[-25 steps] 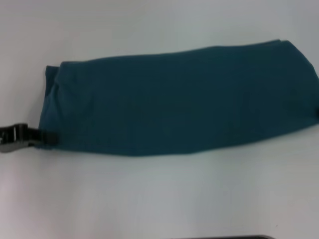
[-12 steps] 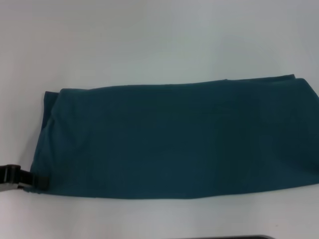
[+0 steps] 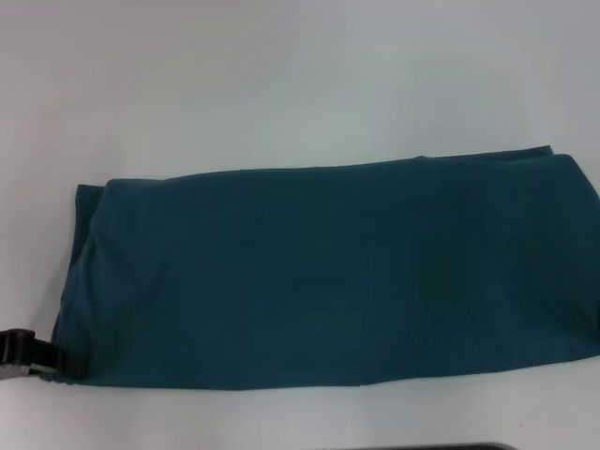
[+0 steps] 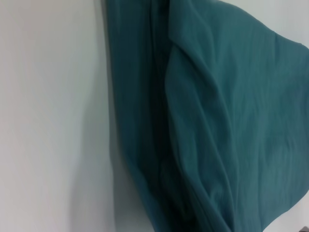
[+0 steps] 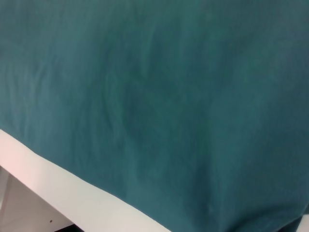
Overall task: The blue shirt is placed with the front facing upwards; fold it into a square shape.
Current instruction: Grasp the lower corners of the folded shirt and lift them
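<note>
Teal blue shirt (image 3: 328, 272) lies folded; left hand (image 3: 66, 361) pinches its near-left corner

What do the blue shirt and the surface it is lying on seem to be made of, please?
The blue shirt looks like soft, matte knit fabric, probably cotton: in the left wrist view it drapes in limp folds with no sheen. The table looks like a smooth, hard white top, perhaps laminate; its material stays uncertain. The left gripper meets the shirt's near left corner.
</note>
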Controlling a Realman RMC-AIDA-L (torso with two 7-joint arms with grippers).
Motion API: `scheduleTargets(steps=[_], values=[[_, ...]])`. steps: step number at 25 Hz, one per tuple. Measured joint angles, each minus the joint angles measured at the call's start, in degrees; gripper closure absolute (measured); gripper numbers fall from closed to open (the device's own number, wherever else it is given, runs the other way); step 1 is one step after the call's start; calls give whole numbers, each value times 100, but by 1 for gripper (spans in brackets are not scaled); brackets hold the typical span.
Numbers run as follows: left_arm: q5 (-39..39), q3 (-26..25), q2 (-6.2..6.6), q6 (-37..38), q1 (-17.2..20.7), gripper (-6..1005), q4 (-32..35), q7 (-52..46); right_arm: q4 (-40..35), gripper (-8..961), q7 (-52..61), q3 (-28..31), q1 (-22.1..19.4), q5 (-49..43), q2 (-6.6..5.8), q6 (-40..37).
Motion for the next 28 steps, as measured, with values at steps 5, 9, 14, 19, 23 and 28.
scheduleTargets(steps=[5, 9, 14, 19, 23, 28], values=[[4, 4, 0, 31, 36, 980, -8, 34, 0, 930, -1, -30, 1, -2, 7, -25], [-36, 2, 0, 73, 25, 978, -7, 95, 1, 929, -13, -8, -13, 0, 23, 14], [-118, -121, 0, 232, 19, 976, 5, 140, 2, 928, -6, 109, -17, 58, 16, 50], [-137, -311, -4, 265, 0, 948, 47, 372, 80, 926, -42, 273, 46, 67, -6, 73], [-157, -385, -43, 258, 19, 842, 35, 487, 91, 775, -79, 282, 62, 88, 15, 40], [-149, -416, -12, 226, 36, 627, 2, 437, 116, 550, -83, 359, 67, 136, -25, 4]])
